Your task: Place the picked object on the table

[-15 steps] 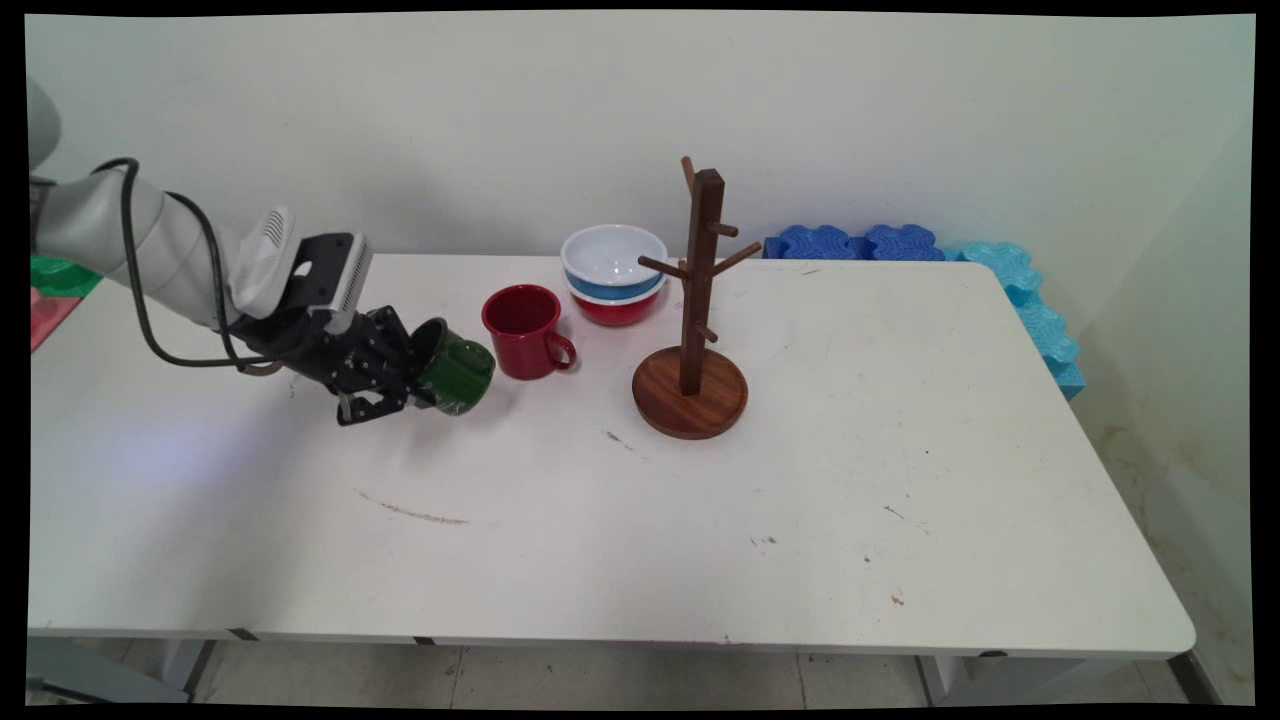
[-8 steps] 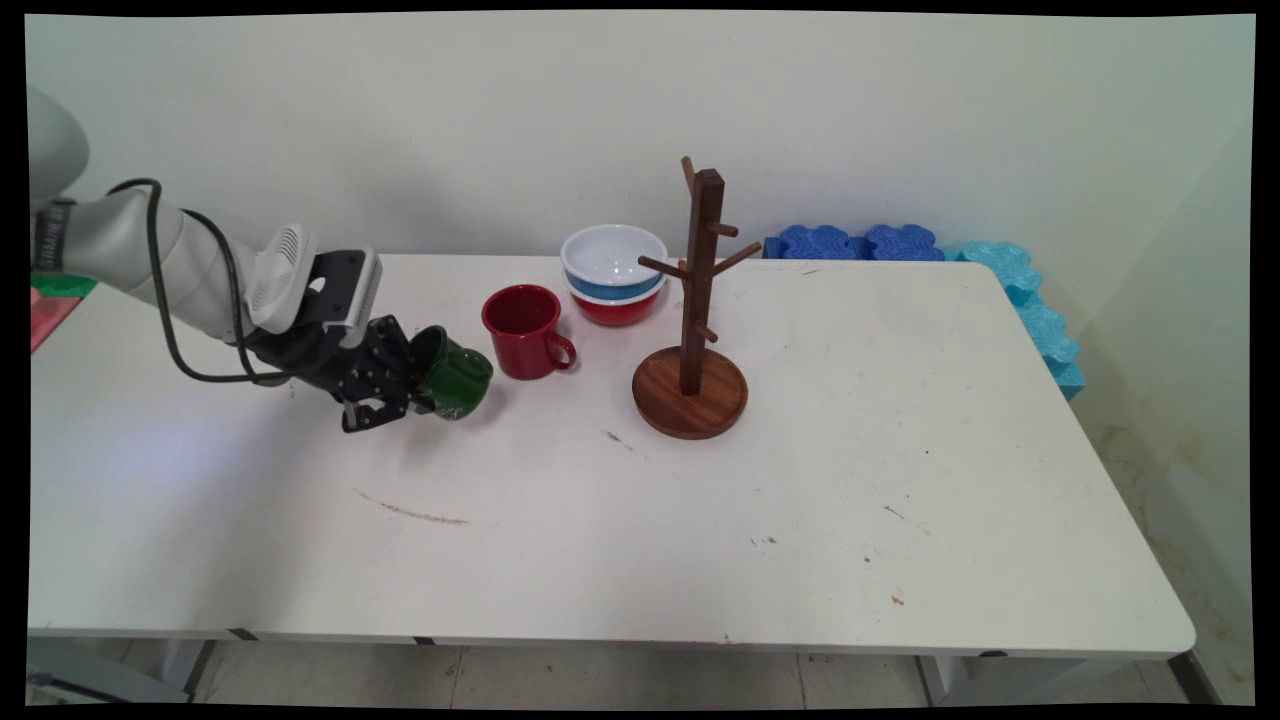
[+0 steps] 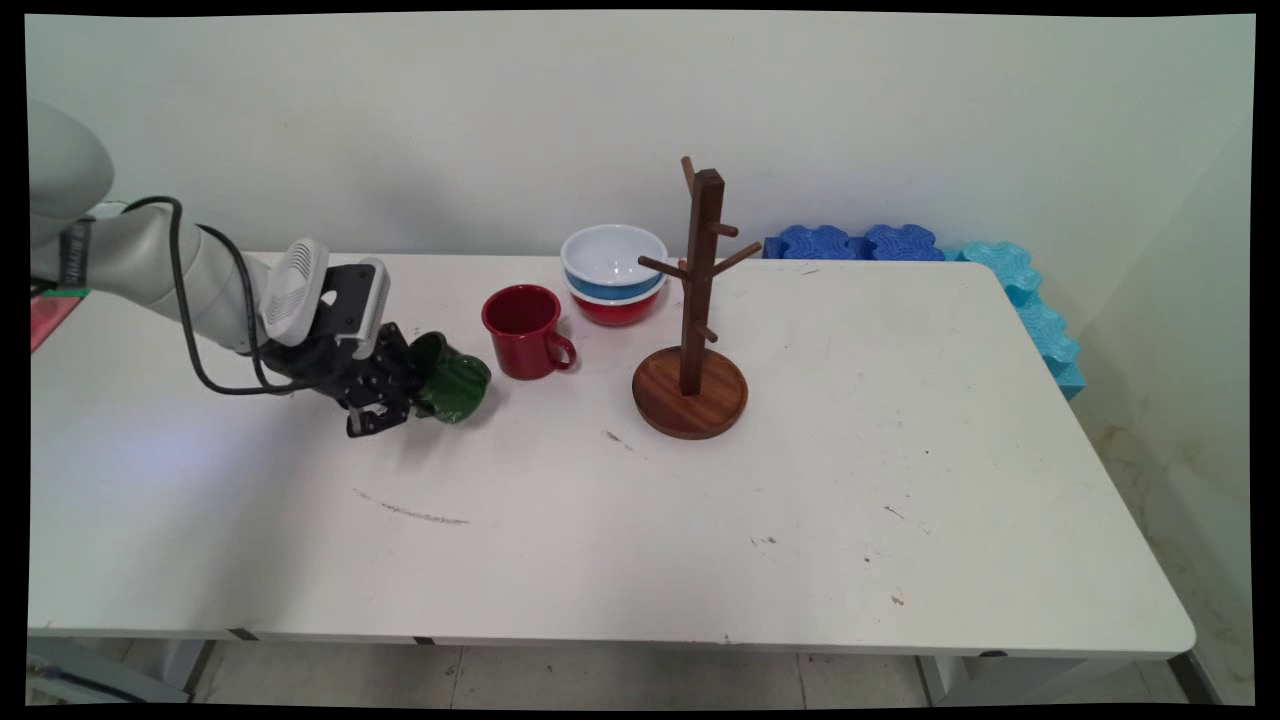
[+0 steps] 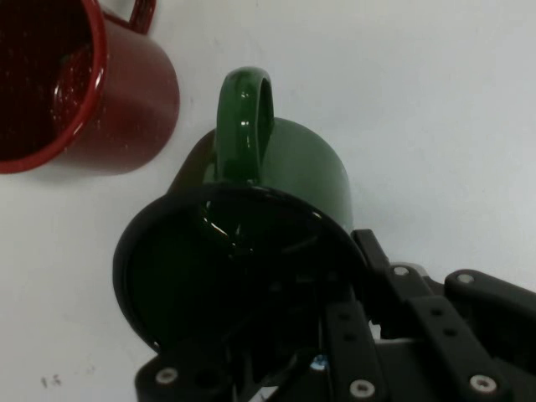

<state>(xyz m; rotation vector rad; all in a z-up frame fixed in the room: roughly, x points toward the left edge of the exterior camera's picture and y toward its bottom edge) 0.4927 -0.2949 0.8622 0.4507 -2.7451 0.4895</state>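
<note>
Gripping green mug (image 3: 452,377) by rim | end effector (image 3: 405,385) clamped | glossy, tilted, beside red mug (image 3: 525,331)

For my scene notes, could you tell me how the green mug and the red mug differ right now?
The green mug is tipped on its side in the tool, which is shut on its rim; the red mug stands upright and free on the table. Green's handle shows in the hand view; red's points toward the wooden mug tree. Both are similar enamel-style mugs.

The main view looks down across the worktop (image 3: 700,520) toward the wall. The hand view sits close behind the gripper (image 4: 335,335), facing along it. Both share the green mug (image 3: 455,372) and, just beyond the gripper, the red mug (image 3: 525,330).
</note>
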